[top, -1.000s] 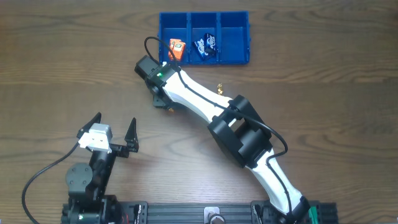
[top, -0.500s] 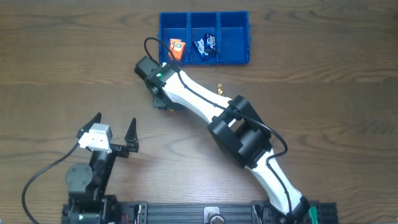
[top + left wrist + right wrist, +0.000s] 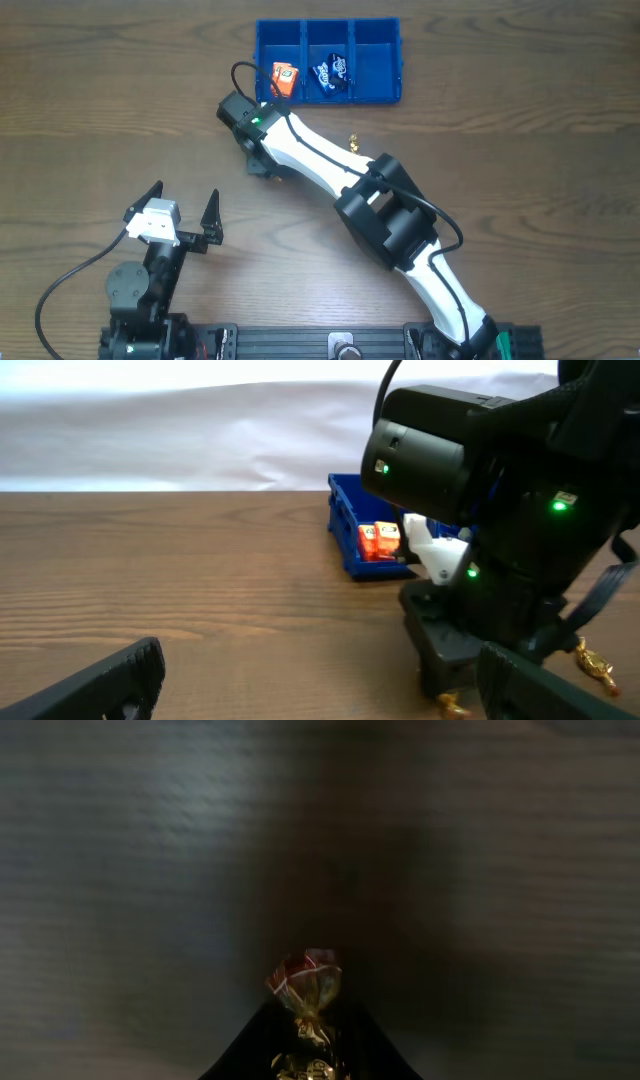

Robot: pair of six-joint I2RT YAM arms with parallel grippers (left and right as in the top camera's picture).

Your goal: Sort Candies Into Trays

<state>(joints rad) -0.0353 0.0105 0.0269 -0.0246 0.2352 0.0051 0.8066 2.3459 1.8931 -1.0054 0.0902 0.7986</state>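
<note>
A blue tray (image 3: 392, 60) with three compartments stands at the far side of the table. Its left compartment holds two orange candies (image 3: 285, 80) (image 3: 380, 540), its middle one blue candies (image 3: 332, 74). My right gripper (image 3: 262, 166) (image 3: 448, 685) is low over the table in front of the tray's left end. It is shut on a gold-wrapped candy (image 3: 305, 985) (image 3: 452, 704). A second gold candy (image 3: 352, 140) (image 3: 596, 662) lies on the wood beside the right arm. My left gripper (image 3: 184, 196) stands open near its base with nothing between the fingers.
The right arm (image 3: 330, 175) stretches diagonally across the middle of the table. Bare wood lies to the left of the tray and along the whole right side.
</note>
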